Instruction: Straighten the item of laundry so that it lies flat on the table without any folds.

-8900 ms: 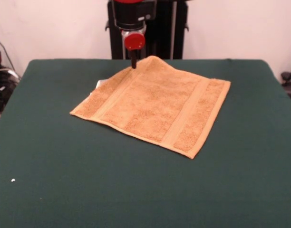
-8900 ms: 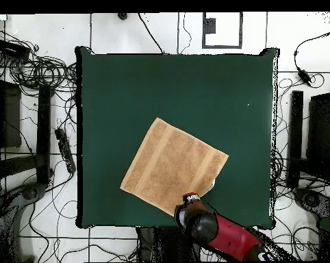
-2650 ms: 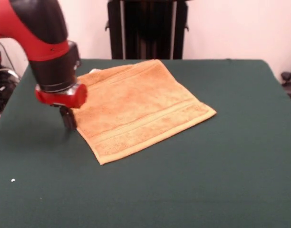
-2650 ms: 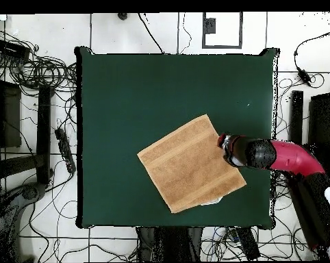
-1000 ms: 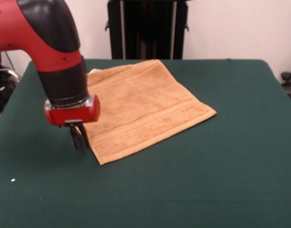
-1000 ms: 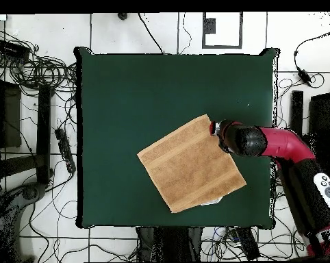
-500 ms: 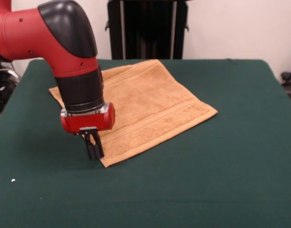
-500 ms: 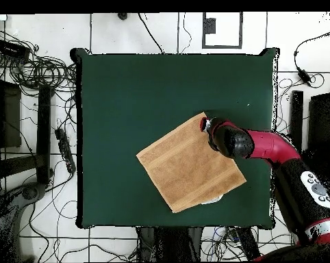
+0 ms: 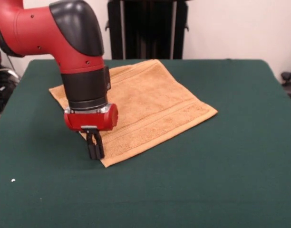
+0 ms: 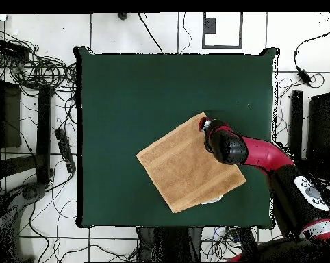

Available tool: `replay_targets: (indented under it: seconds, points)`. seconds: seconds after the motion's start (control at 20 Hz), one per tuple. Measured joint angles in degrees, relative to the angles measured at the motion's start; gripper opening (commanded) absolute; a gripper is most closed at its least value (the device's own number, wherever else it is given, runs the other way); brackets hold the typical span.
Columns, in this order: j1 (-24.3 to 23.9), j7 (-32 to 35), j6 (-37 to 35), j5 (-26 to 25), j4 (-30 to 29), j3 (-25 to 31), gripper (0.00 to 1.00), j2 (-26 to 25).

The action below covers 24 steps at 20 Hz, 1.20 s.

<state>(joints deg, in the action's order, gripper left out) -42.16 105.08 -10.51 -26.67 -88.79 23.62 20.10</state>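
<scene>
A golden-tan terry towel (image 9: 145, 107), roughly square with woven band stripes, lies turned diamond-wise on the dark green felt-like table (image 9: 221, 180), toward its far left in the front view. A white tag (image 10: 212, 201) peeks from under one towel edge in the overhead view. The gripper (image 9: 95, 152) stands upright at the towel's near left corner, its two black fingers (image 9: 91, 148) drawn close together on the towel's edge. The thick red and black arm (image 9: 64, 42) hides the towel's left part. Cables (image 10: 31, 68) litter the white floor around the table.
</scene>
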Motion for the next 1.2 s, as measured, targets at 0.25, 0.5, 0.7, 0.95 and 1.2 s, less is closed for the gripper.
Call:
replay_targets:
  seconds: [0.25, 0.5, 0.7, 0.95, 1.2]
  points:
    - [1.54, 0.51, 3.45, 3.91, -1.02, -2.56, 0.0, 0.06]
    - [2.03, 0.51, 5.03, 6.53, -1.76, -3.56, 0.0, 0.05]
    - [2.35, 0.51, 6.1, 8.8, -2.41, -4.25, 0.0, 0.07]
    - [4.06, 0.51, 6.17, 11.41, -3.89, -6.27, 0.0, 1.13]
    - [6.3, 0.51, 4.06, 12.3, -6.88, -7.43, 0.0, 4.16]
